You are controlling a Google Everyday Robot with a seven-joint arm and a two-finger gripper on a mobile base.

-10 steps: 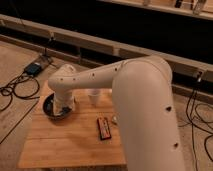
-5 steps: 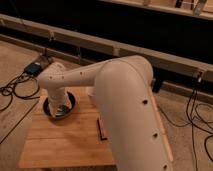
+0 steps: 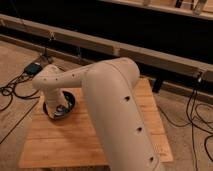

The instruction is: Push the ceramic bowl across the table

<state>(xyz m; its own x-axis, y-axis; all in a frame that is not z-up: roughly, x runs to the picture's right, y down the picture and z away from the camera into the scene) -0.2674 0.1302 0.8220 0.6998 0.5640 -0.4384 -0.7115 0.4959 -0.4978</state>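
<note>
Ceramic bowl (image 3: 70,103) near worktop's (image 3: 75,142) left edge, toward the far corner. Tool (image 3: 59,107) down inside it, probably braced against the inner wall to shove it sideways; wide or narrow, cannot tell.

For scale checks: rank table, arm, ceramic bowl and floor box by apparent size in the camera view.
1. table and arm: unranked, the arm is nearer the camera.
2. ceramic bowl, with the gripper at it.
3. floor box.
</note>
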